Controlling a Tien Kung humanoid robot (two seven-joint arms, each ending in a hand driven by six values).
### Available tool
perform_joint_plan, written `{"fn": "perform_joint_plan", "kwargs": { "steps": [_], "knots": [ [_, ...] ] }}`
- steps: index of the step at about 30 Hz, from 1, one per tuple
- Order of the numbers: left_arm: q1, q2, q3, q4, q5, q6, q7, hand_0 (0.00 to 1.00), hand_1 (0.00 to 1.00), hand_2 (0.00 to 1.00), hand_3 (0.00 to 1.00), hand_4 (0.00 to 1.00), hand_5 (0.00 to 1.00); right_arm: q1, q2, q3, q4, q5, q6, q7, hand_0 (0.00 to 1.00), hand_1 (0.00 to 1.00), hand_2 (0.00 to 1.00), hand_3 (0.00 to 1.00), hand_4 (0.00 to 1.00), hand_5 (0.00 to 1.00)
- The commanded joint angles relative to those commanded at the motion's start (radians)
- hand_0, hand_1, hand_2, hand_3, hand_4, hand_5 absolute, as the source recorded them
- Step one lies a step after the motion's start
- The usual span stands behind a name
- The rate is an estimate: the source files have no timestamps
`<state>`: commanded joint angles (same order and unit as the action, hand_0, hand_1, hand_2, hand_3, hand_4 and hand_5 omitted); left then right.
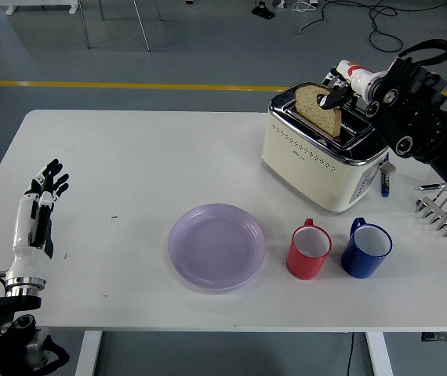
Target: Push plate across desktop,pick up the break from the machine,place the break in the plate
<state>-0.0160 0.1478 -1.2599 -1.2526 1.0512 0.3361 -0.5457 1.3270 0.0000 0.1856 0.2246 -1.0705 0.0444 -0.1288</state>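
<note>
Now the right hand (341, 88) pinches the bread slice (318, 107), half-risen from the toaster (317, 157). Lift underway, I'd say; the purple plate (217, 247) waits empty mid-table. Left hand (41, 205) rests open at the table's left edge.

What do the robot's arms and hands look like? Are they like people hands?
A bit! The left hand has five thin black fingers, and its back and wrist are white, with a shiny silver ring below. The right arm is chunky and black with round joints and a black cable looping over it. The right hand has black fingers and a white wrist part with a small red mark.
</note>
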Motion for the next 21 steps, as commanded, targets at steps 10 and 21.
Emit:
{"fn": "perform_joint_plan", "kwargs": {
  "steps": [10, 21],
  "knots": [
    [0.008, 0.001, 0.0, 0.002, -0.001, 0.001, -0.002, 0.832, 0.864, 0.931, 0.903, 0.526, 0.951, 0.01, 0.0, 0.117, 0.086, -0.158, -0.004, -0.009, 0.155, 0.277, 0.359, 0.463, 0.376, 0.182],
    [0.015, -0.003, -0.005, 0.003, -0.002, 0.001, -0.003, 0.832, 0.864, 0.932, 0.903, 0.525, 0.944, 0.061, -0.056, 0.274, 0.166, -0.311, -0.006, -0.028, 0.154, 0.265, 0.349, 0.455, 0.35, 0.187]
  ]
}}
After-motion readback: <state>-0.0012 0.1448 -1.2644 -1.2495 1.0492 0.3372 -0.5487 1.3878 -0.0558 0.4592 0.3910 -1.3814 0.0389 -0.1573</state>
